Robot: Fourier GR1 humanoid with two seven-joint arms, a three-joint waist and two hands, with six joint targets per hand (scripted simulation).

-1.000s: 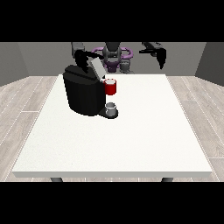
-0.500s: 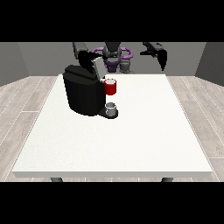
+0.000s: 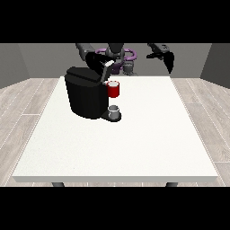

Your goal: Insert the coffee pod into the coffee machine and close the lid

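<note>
The white worktop (image 3: 134,143) fills the middle of the frame. The black coffee machine (image 3: 86,94) stands at upper left of centre, its red pod holder (image 3: 113,90) at its right side, a small grey cup (image 3: 114,110) below. The robot hand at the view's left (image 3: 106,65) is pushing the machine's raised grey lid closed; it holds no coffee pod. The robot hand at the view's right (image 3: 168,60) hangs idle at upper right, fingers relaxed. To do this well, I judge the lid should be pressed fully shut over the pod already in the holder.

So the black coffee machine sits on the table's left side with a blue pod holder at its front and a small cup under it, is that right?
Not quite: the front view shows the pod holder is red, not blue. The rest holds: the black coffee machine sits on the left side of the table with a small cup under it.
</note>
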